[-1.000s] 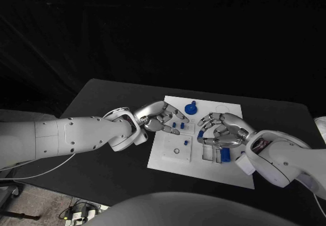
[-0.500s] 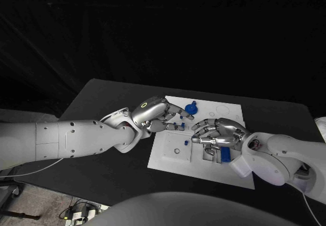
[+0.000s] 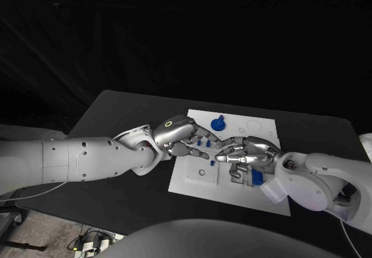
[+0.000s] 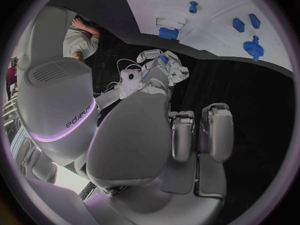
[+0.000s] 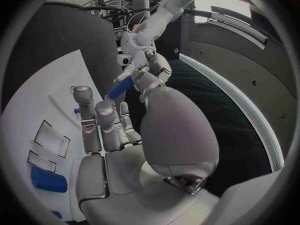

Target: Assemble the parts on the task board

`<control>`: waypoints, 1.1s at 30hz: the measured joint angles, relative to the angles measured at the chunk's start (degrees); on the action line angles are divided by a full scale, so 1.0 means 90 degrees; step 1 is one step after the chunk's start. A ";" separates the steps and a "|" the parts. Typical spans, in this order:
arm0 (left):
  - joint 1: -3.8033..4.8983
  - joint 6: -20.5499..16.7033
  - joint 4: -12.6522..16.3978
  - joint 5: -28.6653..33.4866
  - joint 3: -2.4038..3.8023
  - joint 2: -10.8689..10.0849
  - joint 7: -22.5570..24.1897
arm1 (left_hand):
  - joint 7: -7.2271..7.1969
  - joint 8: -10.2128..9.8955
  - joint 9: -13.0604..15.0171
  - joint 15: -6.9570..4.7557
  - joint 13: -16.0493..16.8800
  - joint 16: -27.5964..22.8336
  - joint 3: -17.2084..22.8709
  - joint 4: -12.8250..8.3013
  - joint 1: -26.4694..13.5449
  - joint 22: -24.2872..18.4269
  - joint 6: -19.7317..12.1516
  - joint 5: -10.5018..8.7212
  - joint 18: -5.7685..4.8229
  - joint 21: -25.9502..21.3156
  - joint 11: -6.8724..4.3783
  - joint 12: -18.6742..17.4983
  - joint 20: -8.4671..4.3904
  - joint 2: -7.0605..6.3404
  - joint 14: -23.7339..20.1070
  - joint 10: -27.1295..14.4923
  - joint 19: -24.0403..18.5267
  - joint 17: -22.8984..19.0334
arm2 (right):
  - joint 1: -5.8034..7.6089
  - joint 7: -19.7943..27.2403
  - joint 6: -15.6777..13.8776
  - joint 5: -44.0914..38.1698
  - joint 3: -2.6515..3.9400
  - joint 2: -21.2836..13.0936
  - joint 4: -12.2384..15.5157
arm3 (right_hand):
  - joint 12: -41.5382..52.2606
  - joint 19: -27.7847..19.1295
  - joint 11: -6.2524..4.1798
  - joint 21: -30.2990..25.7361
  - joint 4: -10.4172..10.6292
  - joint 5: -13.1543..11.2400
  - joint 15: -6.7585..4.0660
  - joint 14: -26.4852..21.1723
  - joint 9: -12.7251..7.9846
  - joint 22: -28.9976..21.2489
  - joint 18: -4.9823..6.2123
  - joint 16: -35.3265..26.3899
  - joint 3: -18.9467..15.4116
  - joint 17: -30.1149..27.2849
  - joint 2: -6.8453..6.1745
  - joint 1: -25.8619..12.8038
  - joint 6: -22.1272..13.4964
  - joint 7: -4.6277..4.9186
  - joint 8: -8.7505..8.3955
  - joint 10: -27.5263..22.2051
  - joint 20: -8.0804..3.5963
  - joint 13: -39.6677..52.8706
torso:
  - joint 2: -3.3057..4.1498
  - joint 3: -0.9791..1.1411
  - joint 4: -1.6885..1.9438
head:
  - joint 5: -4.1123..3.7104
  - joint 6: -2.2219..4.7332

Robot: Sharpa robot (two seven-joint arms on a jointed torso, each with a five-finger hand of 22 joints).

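the two hands met fingertip to fingertip over the middle of the task board (image 3: pixel 256 193), and that meeting point hid whatever lay under it. the right wrist view showed a slim blue part (image 5: pixel 120 90) pinched at the tips of the right hand (image 3: pixel 247 150); the left hand (image 3: pixel 180 135) reached in to the same spot, but whether its fingers (image 3: pixel 203 153) actually touched the part could not be made out, and they looked clenched rather than spread. in the head view the part itself was covered by the fingers.

around them on the white plate: a blue knob (image 3: pixel 217 124) near the far edge, two small blue pegs (image 3: pixel 203 143) just behind the left hand, a blue cylinder (image 3: pixel 256 176) lying close beside the right hand, partly covered by it, and a ring (image 3: pixel 201 172) near the left edge. the board sat on the black tabletop (image 3: pixel 116 113).

compared with half a second before, the left hand had stretched further across toward the right one, closing the gap between them, and the small blue piece seen between them then was still visible on the plate.
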 measured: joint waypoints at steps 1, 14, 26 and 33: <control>-0.0010 0.0056 -0.0004 -0.0025 0.0000 0.0007 -0.0026 | 0.0000 0.0000 0.0004 0.0000 0.0000 0.0000 0.0000 0.0000 -0.0038 0.0000 0.0000 0.0000 0.0000 0.0000 0.0000 0.0000 -0.0018 0.0007 0.0000 0.0000 0.0018 0.0000 | 0.0000 0.0006 0.0025 0.0026 0.0000 0.0003 0.0000 | 0.0001 0.0000 0.0000 0.0000 0.0000 0.0000 0.0000 0.0000 0.0000 0.0000 0.0000 0.0000 0.0000 0.0000 0.0000 0.0000 0.0000 0.0000 0.0000 0.0000 0.0000 0.0000 | 0.0000 0.0000 0.0001 | 0.0001 0.0000; -0.0084 0.0622 -0.0108 -0.0179 -0.0002 0.0171 -0.0266 | 0.0159 0.0024 0.0029 0.0000 0.0000 0.0000 -0.0035 -0.0001 -0.0218 -0.0001 0.0230 0.0000 0.0000 -0.0023 0.0000 0.0000 -0.0018 0.0067 0.0000 0.0000 0.0019 -0.0001 | 0.0000 0.0030 0.0277 0.0202 0.0000 0.0062 0.0023 | 0.0001 -0.0045 -0.0023 -0.0052 -0.0017 0.0000 0.0000 -0.0046 0.0000 -0.0001 0.0000 0.0000 -0.0018 -0.0065 -0.0009 -0.0008 -0.0042 -0.0002 0.0049 -0.0022 0.0000 0.0008 | 0.0002 -0.0002 0.0007 | 0.0021 0.0000; -0.0093 0.0843 -0.0141 -0.0062 0.0006 0.0257 -0.0288 | 0.0344 0.0240 0.0101 0.0147 0.0000 0.0000 0.0165 -0.0002 -0.0388 -0.0001 0.0892 0.0000 0.0000 -0.0023 0.0191 0.0000 0.0052 0.0328 -0.0033 -0.0009 0.0018 -0.0002 | -0.0004 0.0014 0.0406 0.0232 -0.0007 0.0105 -0.0001 | 0.0028 -0.0091 -0.0048 -0.0080 -0.0017 -0.0004 0.0000 -0.0092 -0.0001 0.0004 0.0000 -0.0026 -0.0018 -0.0125 0.0005 0.0006 -0.0042 -0.0002 0.0074 -0.0046 0.0001 0.0017 | 0.0002 -0.0003 0.0004 | 0.0067 0.0000; -0.0101 0.0939 -0.0152 0.0079 0.0000 0.0265 -0.0243 | 0.0356 0.0293 0.0090 0.0215 -0.0001 0.0000 0.0347 -0.0008 -0.0337 -0.0001 0.1284 0.0125 0.0000 -0.0023 0.0252 0.0000 0.0112 0.0460 -0.0010 -0.0001 0.0004 -0.0002 | -0.0002 -0.0006 0.0452 0.0230 -0.0002 0.0100 -0.0014 | 0.0035 -0.0137 -0.0059 -0.0110 -0.0063 -0.0009 0.0000 -0.0136 -0.0001 0.0004 0.0000 -0.0050 -0.0006 -0.0158 0.0045 0.0048 -0.0042 -0.0002 0.0101 -0.0057 0.0001 0.0016 | 0.0002 -0.0003 0.0002 | 0.0063 0.0000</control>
